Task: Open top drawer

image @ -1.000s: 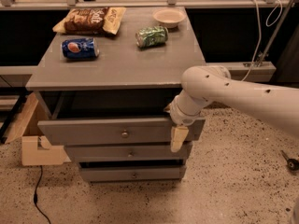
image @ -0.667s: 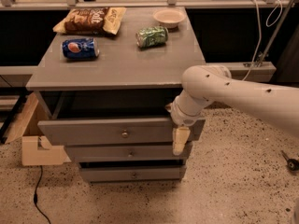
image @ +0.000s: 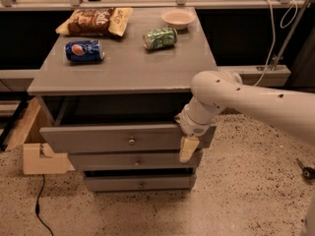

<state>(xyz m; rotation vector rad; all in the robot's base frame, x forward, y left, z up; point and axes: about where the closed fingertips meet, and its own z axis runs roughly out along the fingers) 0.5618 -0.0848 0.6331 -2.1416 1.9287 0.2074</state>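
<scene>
Gripper (image: 188, 149) hangs pointing down at the right end of the top drawer (image: 98, 139), against its front, and it's mostly open, though we honestly can't tell if it's closing. Its white arm (image: 256, 104) comes in from the right. That drawer sticks out in front of the two smaller drawers (image: 133, 161) below, with a dark gap above it and its knob (image: 131, 141) at the middle. On the grey cabinet top (image: 128, 68) we've got a blue soda can (image: 84, 50) and a green can (image: 160, 38) on their sides, a chip bag (image: 93, 21) and a small bowl (image: 178, 18) at the back. Speckled floor (image: 246, 191) all round, with a cardboard box (image: 42, 159) to the left.
</scene>
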